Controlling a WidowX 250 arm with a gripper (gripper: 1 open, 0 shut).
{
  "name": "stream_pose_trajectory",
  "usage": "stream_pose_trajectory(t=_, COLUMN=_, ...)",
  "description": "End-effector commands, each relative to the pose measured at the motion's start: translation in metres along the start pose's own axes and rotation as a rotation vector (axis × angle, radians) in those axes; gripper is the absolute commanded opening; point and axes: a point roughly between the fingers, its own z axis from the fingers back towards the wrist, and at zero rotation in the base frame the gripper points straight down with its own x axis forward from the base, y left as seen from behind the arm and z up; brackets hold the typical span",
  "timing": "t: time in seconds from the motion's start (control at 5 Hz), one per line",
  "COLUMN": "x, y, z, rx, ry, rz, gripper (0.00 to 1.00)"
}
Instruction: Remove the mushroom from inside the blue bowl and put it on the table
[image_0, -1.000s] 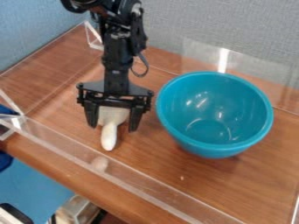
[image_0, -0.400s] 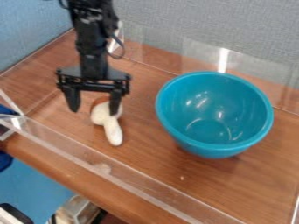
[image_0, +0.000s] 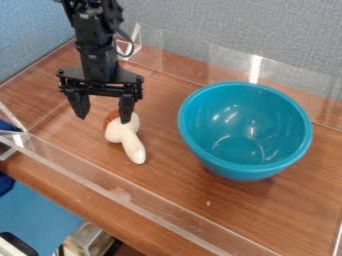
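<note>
Lying free, mushroom (image_0: 126, 135), below open jaws

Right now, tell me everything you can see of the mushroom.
The mushroom is a small toy with a thick cream-white stem and a tan-orange rounded cap, smooth and plastic-looking. It lies on its side on the reddish-brown table, outside the blue bowl and just left of it, not touching it. The cap end points toward the back, the stem toward the front. The open tool hangs just above its cap end; nothing grips it.
</note>
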Motion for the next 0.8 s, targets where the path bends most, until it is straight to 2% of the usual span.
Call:
stream_pose_trajectory(t=0.0, x=0.009, y=0.004, z=-0.008, rx=-0.009, ry=-0.033, rz=-0.029, gripper=1.0)
stream_pose_trajectory(t=0.4, x=0.002, y=-0.009, z=0.004, rx=-0.019, ry=-0.051, rz=-0.156, gripper=1.0)
stream_pose_trajectory(t=0.6, x=0.001, y=-0.019, z=0.018, rx=-0.016, ry=-0.062, rz=-0.158, gripper=1.0)
